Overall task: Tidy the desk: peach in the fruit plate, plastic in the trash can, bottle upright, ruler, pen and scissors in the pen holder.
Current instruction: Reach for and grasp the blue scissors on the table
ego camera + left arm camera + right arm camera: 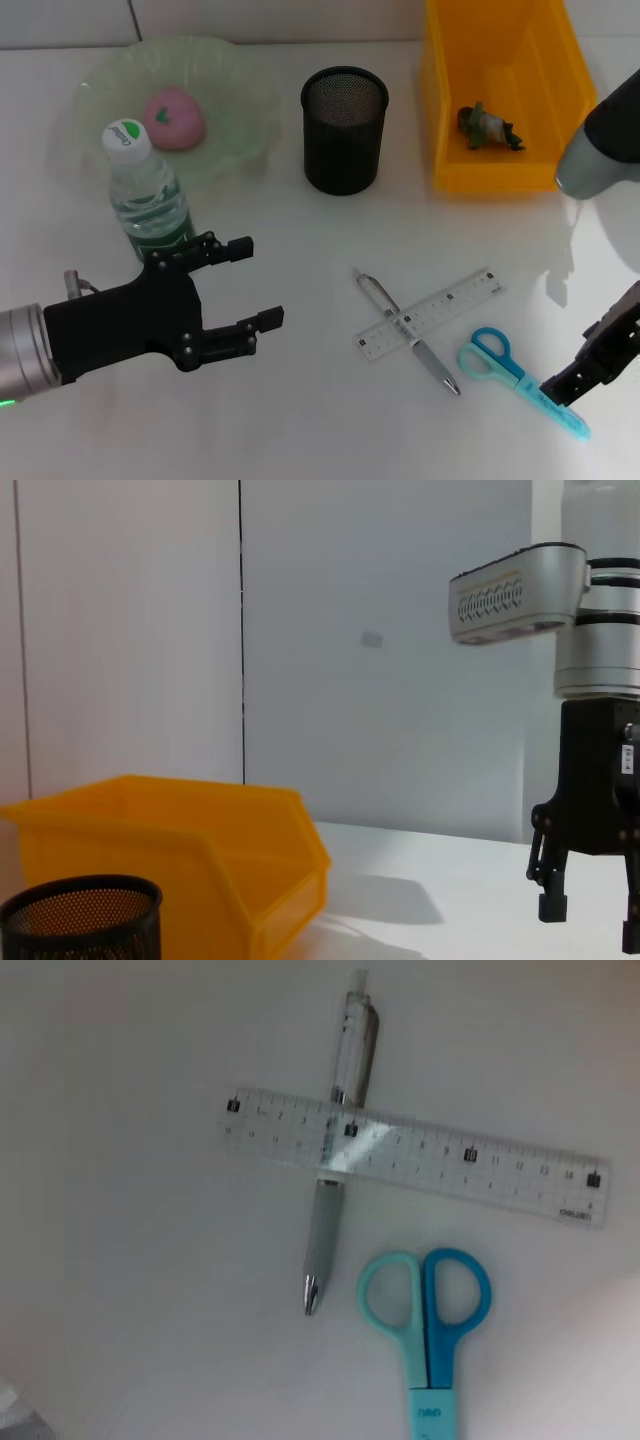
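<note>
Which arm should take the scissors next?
Right. The right gripper hangs directly over the scissors blades; the left gripper sits open across the desk beside the upright bottle.

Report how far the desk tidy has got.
Done: peach lies in the plate, bottle stands upright, and plastic is in the yellow bin. In hand: nothing gripped; the left gripper is open beside the bottle, and the right gripper is down at the scissors. Left: ruler, pen and scissors are on the table; the holder looks empty.
</note>
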Robot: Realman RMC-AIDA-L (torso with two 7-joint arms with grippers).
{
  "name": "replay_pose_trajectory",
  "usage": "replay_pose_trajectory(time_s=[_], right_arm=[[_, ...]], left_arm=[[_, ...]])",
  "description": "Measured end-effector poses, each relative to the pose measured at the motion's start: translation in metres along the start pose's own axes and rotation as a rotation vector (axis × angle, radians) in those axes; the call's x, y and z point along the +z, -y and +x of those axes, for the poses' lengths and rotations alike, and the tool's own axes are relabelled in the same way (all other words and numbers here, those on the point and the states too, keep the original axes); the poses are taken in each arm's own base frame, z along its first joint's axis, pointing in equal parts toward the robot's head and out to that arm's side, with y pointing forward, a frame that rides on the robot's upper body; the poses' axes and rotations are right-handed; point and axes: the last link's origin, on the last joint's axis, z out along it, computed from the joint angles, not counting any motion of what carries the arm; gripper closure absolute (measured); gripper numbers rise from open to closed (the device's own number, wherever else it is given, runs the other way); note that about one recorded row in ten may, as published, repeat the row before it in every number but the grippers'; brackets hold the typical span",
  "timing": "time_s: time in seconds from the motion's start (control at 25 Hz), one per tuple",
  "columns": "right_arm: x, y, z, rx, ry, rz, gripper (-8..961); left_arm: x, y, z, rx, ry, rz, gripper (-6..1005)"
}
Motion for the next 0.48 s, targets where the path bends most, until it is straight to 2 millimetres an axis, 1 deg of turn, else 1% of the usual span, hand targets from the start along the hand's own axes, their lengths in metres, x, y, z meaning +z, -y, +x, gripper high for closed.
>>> replay_pose_trajectory(time_s=[0.12, 0.16, 0.32, 0.48], right_arm=[[0.009, -0.002, 0.001, -0.032, -0.015, 0.018, 114], [0.009, -0.002, 0.001, -0.032, -0.015, 0.018, 115], [0.021, -0.001, 0.000, -0.027, -0.019, 0.018, 115], [0.026, -0.002, -0.002, -0.022, -0.013, 0.015, 115]], left_arm=[[0.002, 0.002, 0.000, 0.000, 0.001, -0.001, 206], [0.002, 0.002, 0.000, 0.000, 0.001, -0.001, 206], [0.002, 0.003, 0.000, 0.001, 0.002, 0.000, 206], [0.002, 0.003, 0.001, 0.001, -0.001, 0.000, 206]])
